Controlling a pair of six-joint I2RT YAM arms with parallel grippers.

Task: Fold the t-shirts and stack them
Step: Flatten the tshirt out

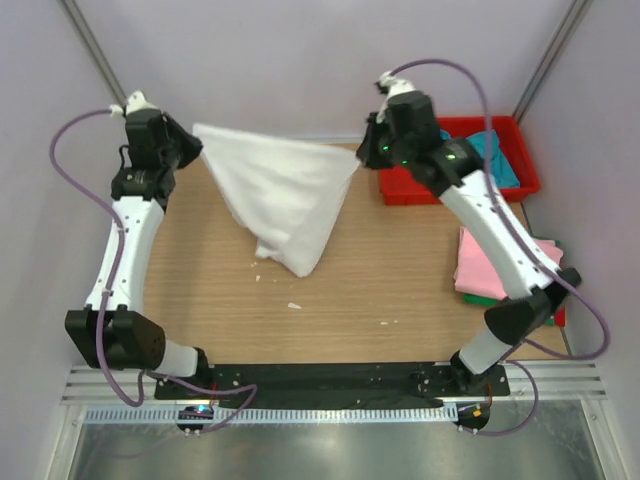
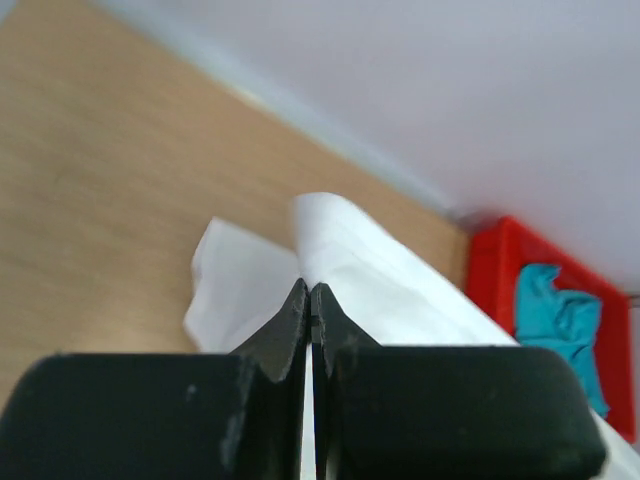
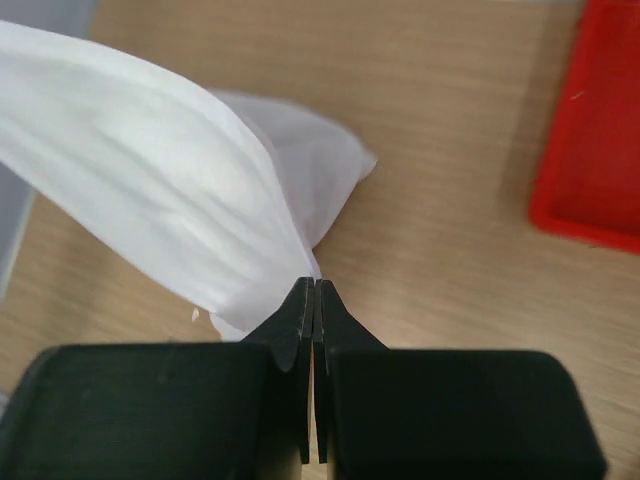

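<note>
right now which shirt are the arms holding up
The white shirt, pinched on both sides by the left fingers and right fingers. The pink shirt lies flat; the teal shirt sits in the red tray.

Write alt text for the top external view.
Both shut, the left gripper and right gripper stretch a white cloth t-shirt between them over a wooden table. Right: a teal shirt in a red plastic tray; a pink shirt tops a green shirt.
</note>
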